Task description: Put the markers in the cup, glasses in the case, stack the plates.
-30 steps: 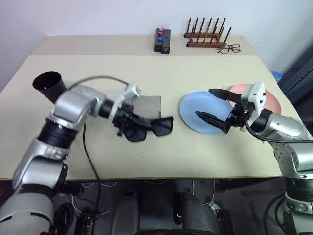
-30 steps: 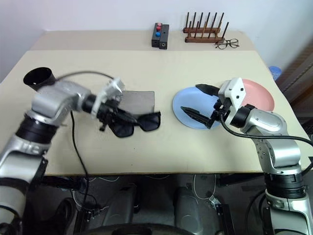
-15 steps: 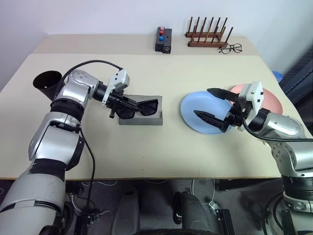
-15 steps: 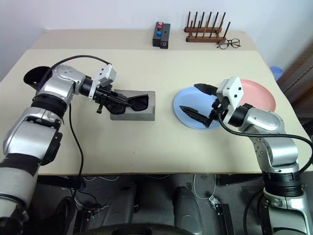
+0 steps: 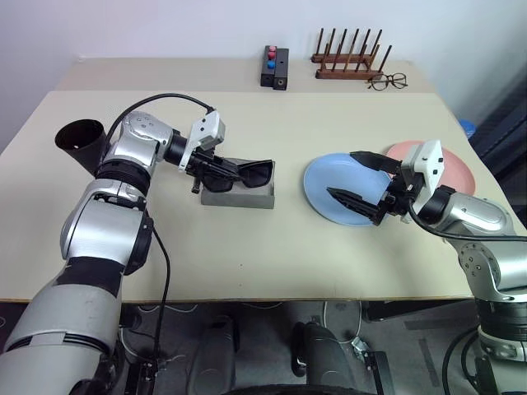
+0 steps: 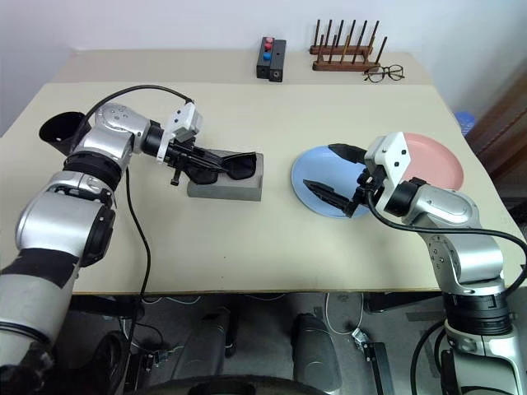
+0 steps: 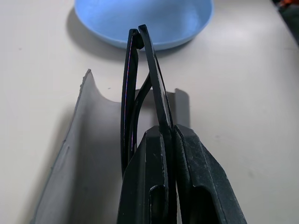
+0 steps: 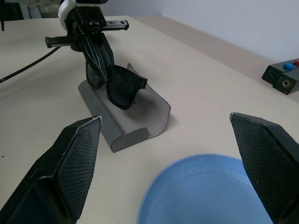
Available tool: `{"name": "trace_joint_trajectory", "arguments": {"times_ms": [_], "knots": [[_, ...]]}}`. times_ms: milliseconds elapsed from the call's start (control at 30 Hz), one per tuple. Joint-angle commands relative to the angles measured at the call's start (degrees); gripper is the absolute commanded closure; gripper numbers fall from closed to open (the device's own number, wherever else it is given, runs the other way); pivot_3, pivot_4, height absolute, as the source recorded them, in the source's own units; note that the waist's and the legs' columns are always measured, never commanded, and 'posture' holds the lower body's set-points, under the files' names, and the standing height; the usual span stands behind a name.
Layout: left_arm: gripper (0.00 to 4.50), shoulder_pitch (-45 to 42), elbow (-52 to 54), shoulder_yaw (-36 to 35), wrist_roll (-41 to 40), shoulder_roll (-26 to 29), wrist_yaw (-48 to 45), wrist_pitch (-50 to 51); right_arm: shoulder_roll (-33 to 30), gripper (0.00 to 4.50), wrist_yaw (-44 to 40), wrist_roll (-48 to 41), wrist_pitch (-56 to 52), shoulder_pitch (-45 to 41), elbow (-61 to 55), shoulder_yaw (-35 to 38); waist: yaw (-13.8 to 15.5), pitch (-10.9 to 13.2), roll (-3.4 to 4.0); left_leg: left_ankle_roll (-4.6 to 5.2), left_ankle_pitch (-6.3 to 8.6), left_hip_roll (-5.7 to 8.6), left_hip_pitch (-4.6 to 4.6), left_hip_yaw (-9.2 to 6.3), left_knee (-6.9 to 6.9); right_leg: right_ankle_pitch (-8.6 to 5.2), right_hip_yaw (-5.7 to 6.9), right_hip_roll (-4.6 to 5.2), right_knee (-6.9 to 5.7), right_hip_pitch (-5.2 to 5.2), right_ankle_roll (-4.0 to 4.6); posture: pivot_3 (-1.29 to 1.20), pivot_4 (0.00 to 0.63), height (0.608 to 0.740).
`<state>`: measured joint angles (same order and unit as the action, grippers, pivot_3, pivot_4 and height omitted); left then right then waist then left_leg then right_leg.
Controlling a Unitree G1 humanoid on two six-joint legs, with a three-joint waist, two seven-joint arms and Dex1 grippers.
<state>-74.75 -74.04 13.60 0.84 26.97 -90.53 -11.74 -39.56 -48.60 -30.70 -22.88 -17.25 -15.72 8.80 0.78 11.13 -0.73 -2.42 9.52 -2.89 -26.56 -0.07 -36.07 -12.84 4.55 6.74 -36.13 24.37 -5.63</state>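
My left gripper (image 5: pixel 216 169) is shut on one end of the black glasses (image 5: pixel 247 173) and holds them level just over the open grey case (image 5: pixel 240 197). In the left wrist view the fingers (image 7: pixel 159 154) pinch the folded frame (image 7: pixel 140 70) above the case's trough (image 7: pixel 84 154). My right gripper (image 5: pixel 344 174) hovers open over the light blue plate (image 5: pixel 317 183), empty. The pink plate (image 5: pixel 455 174) lies beside the blue one, partly behind my right hand. The black cup (image 5: pixel 80 140) stands upright at the table's left edge. The markers are out of view.
At the table's back stand a black box with red and blue buttons (image 5: pixel 274 67), a wooden peg rack (image 5: pixel 347 62) and wire-rimmed spectacles (image 5: pixel 386 81). A cable loops over my left forearm.
My left gripper has carried the glasses from in front of the case to over it, rolling them level. The right arm has not moved.
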Motion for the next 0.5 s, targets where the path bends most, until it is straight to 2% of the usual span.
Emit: {"name": "trace_joint_trajectory", "arguments": {"times_ms": [33,500], "knots": [[4.44,-2.64,0.36,-2.2,0.6,0.11,0.32,-0.72,-0.23,0.0,0.21,-0.94,0.43,-0.34,-2.37,1.74,-0.02,0.0,0.0,0.0,0.0,0.0,0.0,0.0,0.0,0.0,0.0,0.0,0.0,0.0,0.0,0.0,0.15,0.74],[4.44,-0.59,-0.3,-1.04,8.06,0.08,2.42,-10.86,-0.28,0.0,-0.19,-0.78,1.08,0.07,-1.86,2.02,0.0,0.0,0.0,0.0,0.0,0.0,0.0,0.0,0.0,0.01,0.0,0.0,0.0,0.0,-0.02,0.0,0.15,0.74]]}}
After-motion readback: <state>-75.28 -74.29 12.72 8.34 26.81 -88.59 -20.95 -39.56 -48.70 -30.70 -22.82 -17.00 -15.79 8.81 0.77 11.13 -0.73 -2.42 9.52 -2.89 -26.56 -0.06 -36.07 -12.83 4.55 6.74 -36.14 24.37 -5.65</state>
